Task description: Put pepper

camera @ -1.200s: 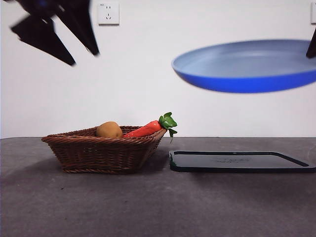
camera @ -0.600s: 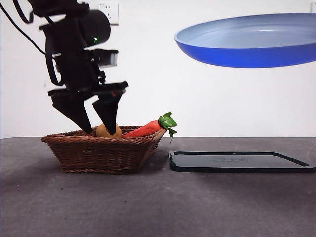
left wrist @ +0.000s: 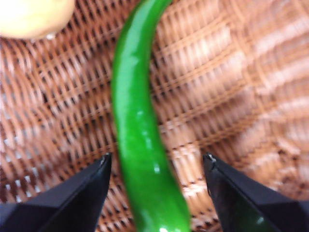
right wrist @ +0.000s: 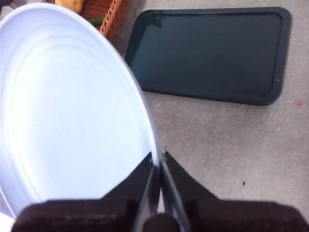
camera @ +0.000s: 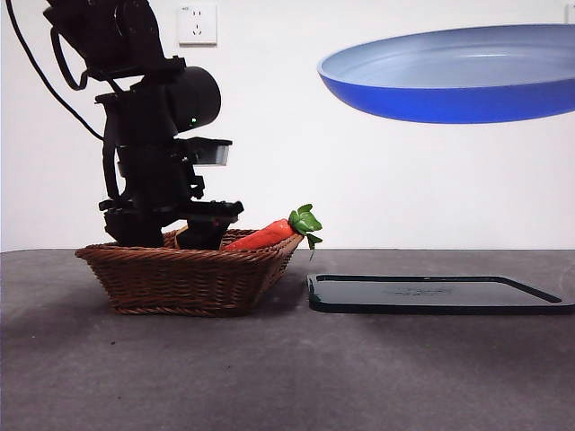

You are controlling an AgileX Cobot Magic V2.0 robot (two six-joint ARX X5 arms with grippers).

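The pepper (left wrist: 140, 140), long and glossy green, lies on the woven floor of the wicker basket (camera: 180, 278). The basket wall hides it in the front view. My left gripper (left wrist: 155, 159) is open and low inside the basket (left wrist: 231, 96), one jaw on each side of the pepper. In the front view it (camera: 175, 235) reaches down behind the basket rim. My right gripper (right wrist: 158, 162) is shut on the rim of a blue plate (right wrist: 72, 111) and holds it high above the table (camera: 458, 76). A sliver of the pepper (right wrist: 96, 21) shows in the right wrist view.
An orange-red carrot (camera: 265, 235) with a green top leans on the basket's right rim. A potato (left wrist: 34, 17) lies beside the pepper. A dark green tray (camera: 431, 294) lies flat on the grey table to the right of the basket, below the plate (right wrist: 207, 53).
My left arm has come down from the top left into the basket, its jaws now below the rim. The plate rose earlier and has since stayed still.
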